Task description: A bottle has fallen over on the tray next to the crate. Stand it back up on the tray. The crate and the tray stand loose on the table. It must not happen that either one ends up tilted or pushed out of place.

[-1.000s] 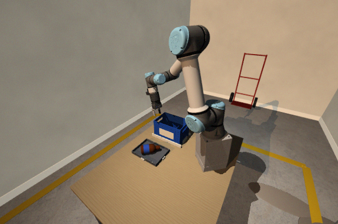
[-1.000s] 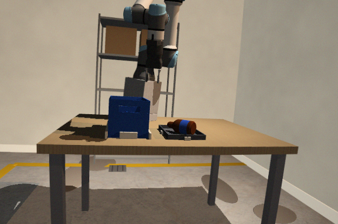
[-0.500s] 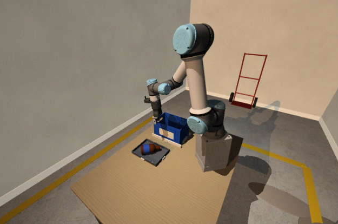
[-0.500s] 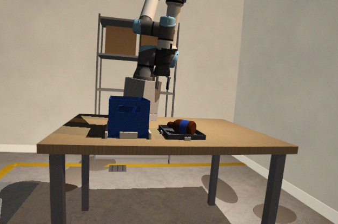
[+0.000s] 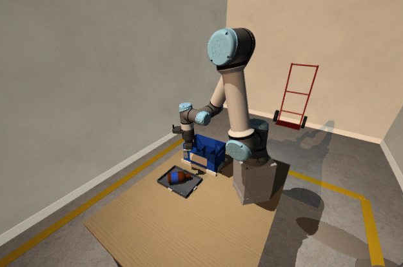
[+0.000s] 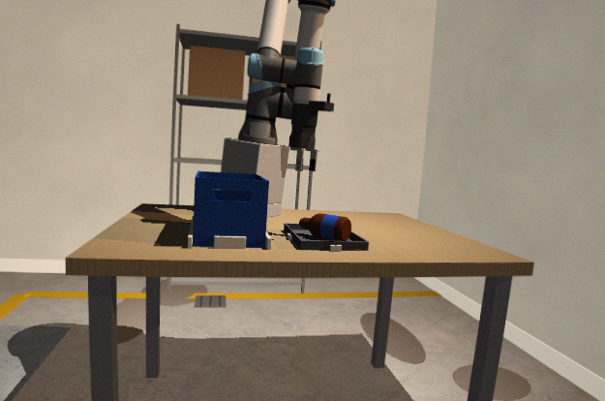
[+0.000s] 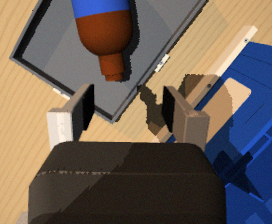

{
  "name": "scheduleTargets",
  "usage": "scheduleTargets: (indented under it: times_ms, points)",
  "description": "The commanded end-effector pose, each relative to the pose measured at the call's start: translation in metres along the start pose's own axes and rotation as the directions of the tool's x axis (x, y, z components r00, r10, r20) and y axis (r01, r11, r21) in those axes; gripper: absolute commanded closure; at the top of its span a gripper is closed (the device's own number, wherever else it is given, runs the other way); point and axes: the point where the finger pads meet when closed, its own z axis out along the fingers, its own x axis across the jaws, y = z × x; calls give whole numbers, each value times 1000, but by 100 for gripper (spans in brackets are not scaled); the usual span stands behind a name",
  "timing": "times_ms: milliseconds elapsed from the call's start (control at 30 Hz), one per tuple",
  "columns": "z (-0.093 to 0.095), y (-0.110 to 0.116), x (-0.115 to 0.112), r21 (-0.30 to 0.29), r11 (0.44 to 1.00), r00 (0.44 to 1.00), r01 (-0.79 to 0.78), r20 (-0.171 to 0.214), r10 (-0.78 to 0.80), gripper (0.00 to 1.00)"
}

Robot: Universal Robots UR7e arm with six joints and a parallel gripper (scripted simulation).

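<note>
A brown bottle (image 5: 175, 177) (image 6: 328, 228) (image 7: 104, 32) with a blue label lies on its side in the dark grey tray (image 5: 185, 191) (image 6: 316, 244) (image 7: 57, 62). In the wrist view its neck points down toward the gripper, and its base is out of view. My gripper (image 5: 186, 155) (image 6: 306, 167) (image 7: 128, 99) points down, open and empty, above the table. In the wrist view the bottle's mouth shows just beyond the gap between the fingertips. The blue crate (image 5: 216, 156) (image 6: 230, 220) (image 7: 269, 62) stands upright next to the tray.
The crate has inner dividers and pale strips (image 5: 211, 173) (image 6: 229, 242) along its foot. The wooden table (image 5: 181, 226) (image 6: 417, 247) carries crate and tray. The robot's pedestal (image 5: 255, 184) stands beside the crate. Small pale pieces sit at the tray's edges.
</note>
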Motion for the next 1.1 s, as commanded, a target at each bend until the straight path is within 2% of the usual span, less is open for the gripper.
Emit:
scheduleTargets:
  times_ms: [0,367,400,1067]
  points:
    - [9,-2,-18,40,991,992,124,-19,-123,0]
    - [14,-2,-27,52,982,983,182,-28,-181,0]
    - [14,-2,-27,52,982,983,182,-28,-181,100]
    - [14,-2,-27,52,982,983,182,-28,-181,100]
